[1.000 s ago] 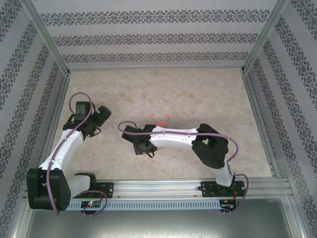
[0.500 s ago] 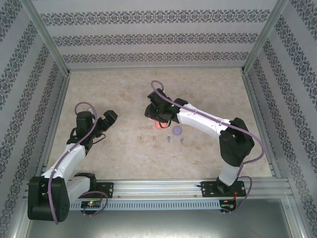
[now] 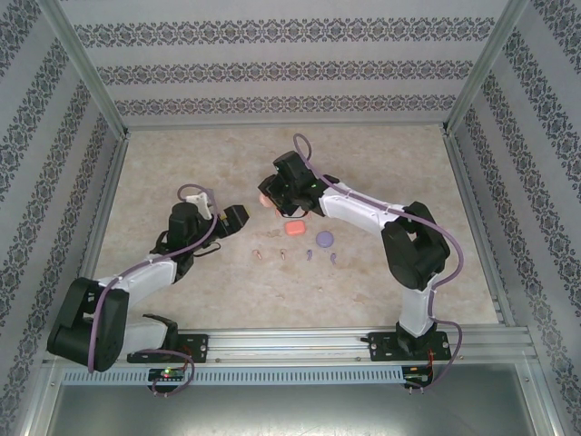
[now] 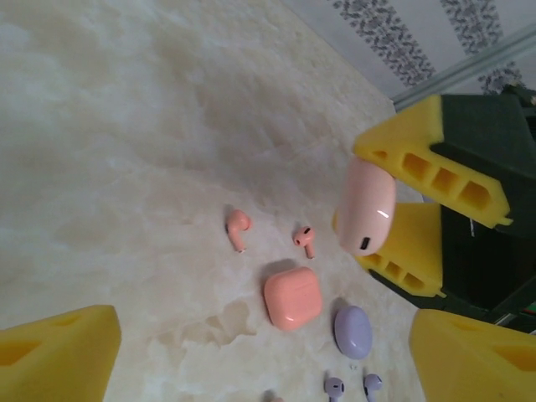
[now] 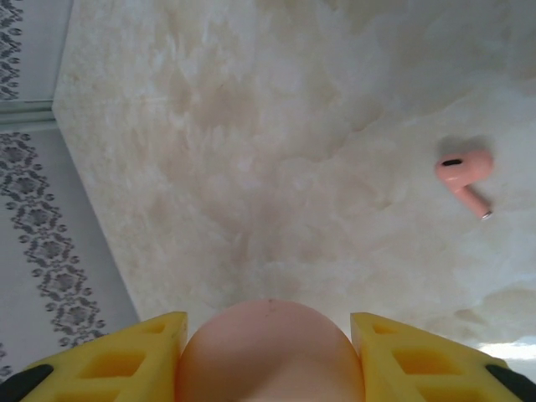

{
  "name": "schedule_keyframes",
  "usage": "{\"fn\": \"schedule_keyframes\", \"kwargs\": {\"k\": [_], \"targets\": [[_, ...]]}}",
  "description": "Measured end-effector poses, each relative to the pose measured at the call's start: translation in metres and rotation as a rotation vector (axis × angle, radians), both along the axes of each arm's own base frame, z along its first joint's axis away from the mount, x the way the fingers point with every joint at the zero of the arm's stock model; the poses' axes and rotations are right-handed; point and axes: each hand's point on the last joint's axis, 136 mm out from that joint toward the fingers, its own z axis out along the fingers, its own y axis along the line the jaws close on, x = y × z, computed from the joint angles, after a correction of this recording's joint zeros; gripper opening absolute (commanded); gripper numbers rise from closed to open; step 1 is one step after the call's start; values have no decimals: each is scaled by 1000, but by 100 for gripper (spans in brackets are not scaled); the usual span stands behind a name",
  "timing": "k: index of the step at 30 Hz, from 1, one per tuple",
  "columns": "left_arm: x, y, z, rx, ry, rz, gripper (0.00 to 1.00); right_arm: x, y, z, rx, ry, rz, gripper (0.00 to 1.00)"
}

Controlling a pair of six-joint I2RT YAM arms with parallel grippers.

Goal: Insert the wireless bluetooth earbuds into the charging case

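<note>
Right claw [image 3: 270, 195] clamped on pink case [image 4: 366, 205]; left claw [image 3: 234, 218] apart, empty. Earbuds [image 4: 238, 226] loose on tabletop [image 4: 126, 126] near purple case [image 4: 353, 331]; insertion judged outstanding.

White arms [image 3: 354, 211] (purple cables [image 3: 300, 150]), yellow fingers [image 5: 117, 360]

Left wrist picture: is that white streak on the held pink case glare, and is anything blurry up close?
Left wrist view: yes, glare glints on the glossy salmon-pink oval case; soft shadows edge the square salmon plastic case and the lilac rounded case. Right wrist view: that held case is blurred by closeness, while the small salmon-pink earbud beyond looks sharp.
</note>
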Motion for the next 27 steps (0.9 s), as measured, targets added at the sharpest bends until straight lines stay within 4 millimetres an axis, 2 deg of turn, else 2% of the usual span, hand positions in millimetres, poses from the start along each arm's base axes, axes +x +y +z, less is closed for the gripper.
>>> {"fn": "schedule_keyframes", "kwargs": {"k": [4, 8, 21, 27], "targets": [[10, -8, 8, 8, -53, -19, 72, -1, 11, 9, 52, 5, -25, 41], [15, -12, 7, 12, -70, -29, 65, -3, 20, 16, 82, 4, -29, 42], [30, -23, 14, 8, -109, -45, 53, -4, 31, 18, 104, 7, -27, 41], [35, -26, 11, 9, -115, -46, 48, -6, 34, 18, 106, 5, -22, 41]]}}
